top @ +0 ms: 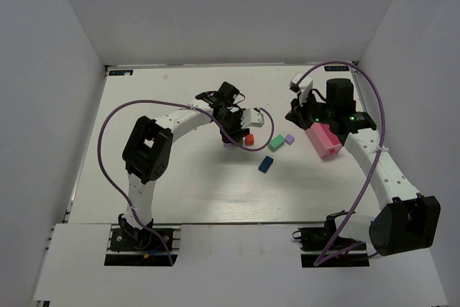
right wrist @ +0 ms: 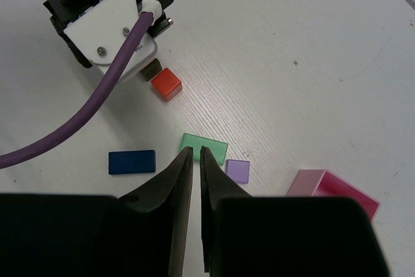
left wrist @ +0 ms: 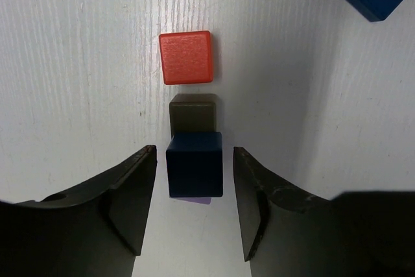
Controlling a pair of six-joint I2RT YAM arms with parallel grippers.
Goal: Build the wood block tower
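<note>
**Tower build, early stage.** By my judgement three blocks are up and the rest lie loose.

1. Blue brick (top: pixel 266 165): nearest the arm bases, flat on the table (top: pixel 180 192), apart from everything else.
2. Green block (right wrist: pixel 204 147) and loose purple block (right wrist: pixel 237 170): flat, just beside each other, between the blue brick and the pink tray (top: pixel 323 139).
3. Tower (left wrist: pixel 194 183): a dark blue cube (left wrist: pixel 193 163) sits across a brown base block and a purple one, of which only a sliver shows.
4. Left gripper (left wrist: pixel 194 154): straddles the tower with fingers wide and a gap showing on each side.
   - Step in hand, as judged: the cube is seated and not gripped.
   - Next move: a straight lift clear of the cube without clipping it, then the next block is fetched.
5. Brown block (left wrist: pixel 192 115): part of the tower's base, partly under the dark blue cube. The red cube (left wrist: pixel 187 57) lies beyond it across a small gap.
6. Right gripper (right wrist: pixel 195 152): fingers drawn almost together with nothing between them, hovering over the green block.

**Room:**
- The red cube crowds one side of the tower.
- The sides where the fingers stand are open.
- Bare table lies toward the bases.
- The far wall (top: pixel 230 19) is well apart.
</note>
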